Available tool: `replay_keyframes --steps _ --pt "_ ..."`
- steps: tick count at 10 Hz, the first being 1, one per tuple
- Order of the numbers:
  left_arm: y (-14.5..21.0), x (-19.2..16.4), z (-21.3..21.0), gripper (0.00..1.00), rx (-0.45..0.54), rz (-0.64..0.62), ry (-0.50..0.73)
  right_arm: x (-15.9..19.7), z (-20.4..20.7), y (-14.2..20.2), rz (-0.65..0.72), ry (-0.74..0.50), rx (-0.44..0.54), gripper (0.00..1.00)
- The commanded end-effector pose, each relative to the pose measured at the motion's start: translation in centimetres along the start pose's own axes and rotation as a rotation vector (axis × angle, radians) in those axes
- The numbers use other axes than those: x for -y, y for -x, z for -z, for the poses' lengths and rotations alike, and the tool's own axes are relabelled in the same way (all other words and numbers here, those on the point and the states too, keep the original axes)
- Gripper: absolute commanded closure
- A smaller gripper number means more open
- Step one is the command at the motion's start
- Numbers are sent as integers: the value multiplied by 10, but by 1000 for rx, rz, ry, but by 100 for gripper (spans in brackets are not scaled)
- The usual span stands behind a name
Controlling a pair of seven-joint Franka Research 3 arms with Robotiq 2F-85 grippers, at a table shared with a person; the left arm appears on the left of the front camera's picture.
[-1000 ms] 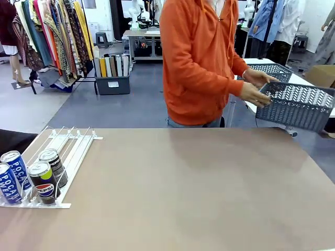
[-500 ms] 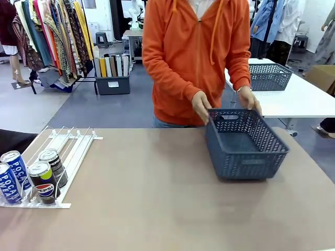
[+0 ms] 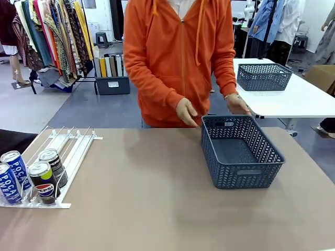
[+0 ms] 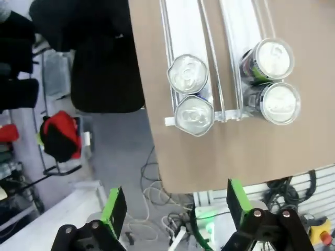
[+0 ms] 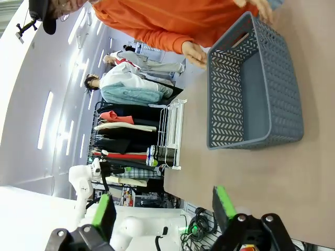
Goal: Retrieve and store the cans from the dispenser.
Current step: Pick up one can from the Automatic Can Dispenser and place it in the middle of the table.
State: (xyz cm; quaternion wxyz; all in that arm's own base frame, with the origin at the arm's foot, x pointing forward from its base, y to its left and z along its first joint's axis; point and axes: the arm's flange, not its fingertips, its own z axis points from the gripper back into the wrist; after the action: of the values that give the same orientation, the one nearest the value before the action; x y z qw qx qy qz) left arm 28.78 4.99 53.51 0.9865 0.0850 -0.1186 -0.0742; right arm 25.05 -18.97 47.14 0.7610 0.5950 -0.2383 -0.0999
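From the front, four cans (image 3: 43,180), two blue and two black, stand at the near end of the white dispenser (image 3: 73,144) on the left of the bench (image 3: 157,219). A person in an orange top (image 3: 178,52) has one hand (image 3: 187,111) and the other hand (image 3: 238,104) by the far rim of a dark blue basket (image 3: 246,175) on the right. From the left wrist, the left claw (image 4: 175,209) is spread wide with nothing in it, looking down on the cans' silver tops; from the right wrist, the right claw (image 5: 163,206) is spread and bare too, above the bench near the basket.
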Motion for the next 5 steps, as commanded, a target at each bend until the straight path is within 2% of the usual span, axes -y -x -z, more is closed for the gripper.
replay_keyframes --steps 1,3,4,5 --pt "1 2 -8 0 55 -2 62 -4 0 -2 -4 -23 16 0" --pt "-1 2 -2 0 18 6 29 -4 0 -2 -4 -23 16 0" --pt "-9 8 17 0 -24 59 115 -4 0 -2 -4 -23 16 0" --pt "-16 7 36 0 -54 28 166 -4 0 -2 -4 -23 16 0"
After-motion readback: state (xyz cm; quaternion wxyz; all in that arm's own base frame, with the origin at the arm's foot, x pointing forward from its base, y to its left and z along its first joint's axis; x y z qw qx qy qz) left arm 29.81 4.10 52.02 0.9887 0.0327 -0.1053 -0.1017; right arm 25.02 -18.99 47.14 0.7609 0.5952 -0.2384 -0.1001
